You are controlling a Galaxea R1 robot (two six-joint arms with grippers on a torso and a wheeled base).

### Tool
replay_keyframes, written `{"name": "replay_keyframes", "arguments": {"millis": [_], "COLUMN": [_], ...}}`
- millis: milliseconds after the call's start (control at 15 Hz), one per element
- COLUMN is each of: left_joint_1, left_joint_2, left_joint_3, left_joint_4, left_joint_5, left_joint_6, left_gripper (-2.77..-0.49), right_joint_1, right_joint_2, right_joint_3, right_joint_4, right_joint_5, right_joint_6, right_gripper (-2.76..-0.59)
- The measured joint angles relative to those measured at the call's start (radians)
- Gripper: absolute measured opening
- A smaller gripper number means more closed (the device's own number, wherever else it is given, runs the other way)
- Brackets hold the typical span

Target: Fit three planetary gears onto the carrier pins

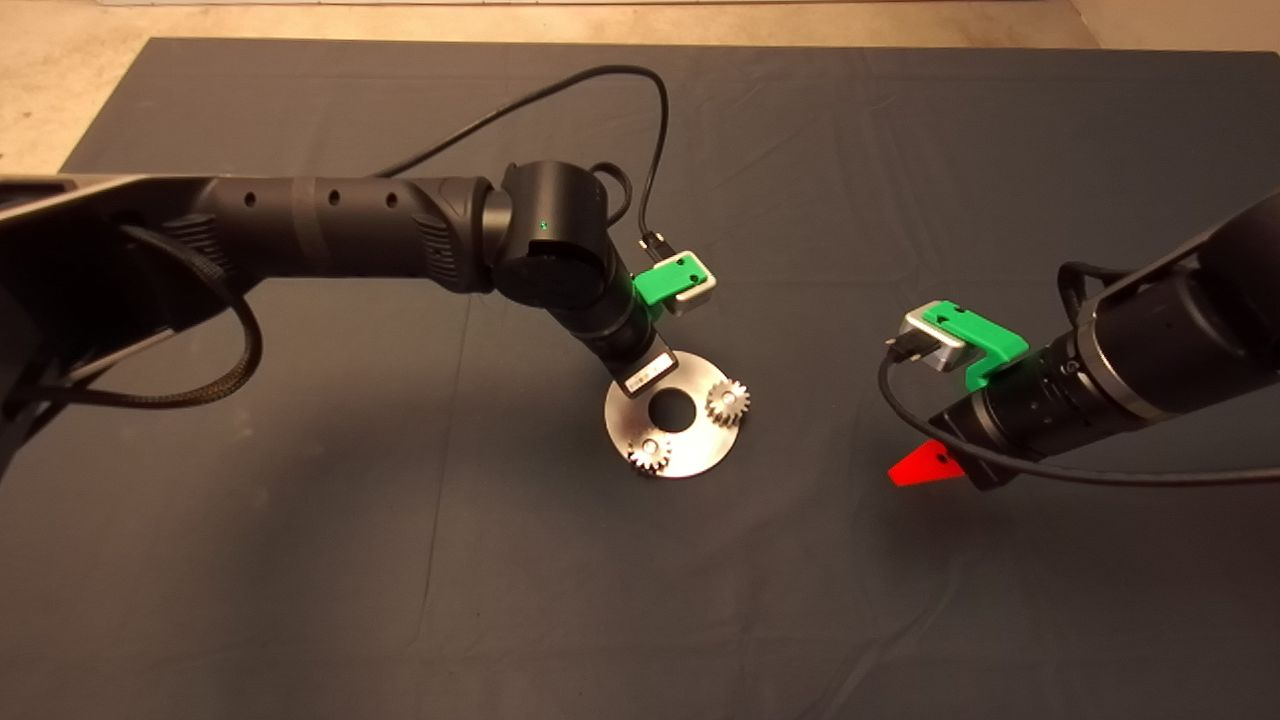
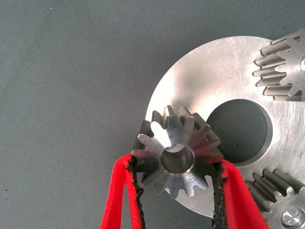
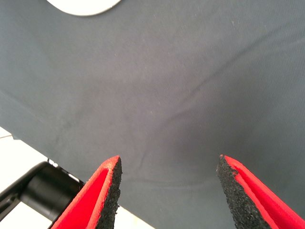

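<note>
The silver carrier disc lies mid-mat. Two planetary gears sit on it, one at the right rim and one at the front rim. My left arm's wrist hangs over the disc's back-left rim and hides its fingers there. In the left wrist view my left gripper is shut on the third gear, held above the disc's rim. The other gears and one pin top show there. The pin under the held gear is hidden. My right gripper is open and empty, right of the disc.
The dark mat covers the table, with its far edge and a pale floor beyond. A cable loops above the left arm. The right wrist view shows the mat's edge and a black part past it.
</note>
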Motion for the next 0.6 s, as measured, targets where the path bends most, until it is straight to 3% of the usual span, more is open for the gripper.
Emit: {"name": "replay_keyframes", "arguments": {"millis": [133, 600], "left_joint_1": [0.0, 0.002], "left_joint_2": [-0.006, -0.004], "left_joint_3": [0.0, -0.007], "left_joint_4": [-0.001, -0.001], "left_joint_5": [-0.017, -0.02], "left_joint_6": [0.0, 0.013], "left_gripper": [-2.72, -2.72], "right_joint_1": [0.0, 0.0], "right_joint_2": [0.0, 0.0], "right_joint_3": [0.0, 0.0], "right_joint_4": [0.0, 0.0], "right_joint_5": [0.001, 0.001], "right_joint_6": [0.0, 0.0], "right_gripper": [-1.89, -1.89]}}
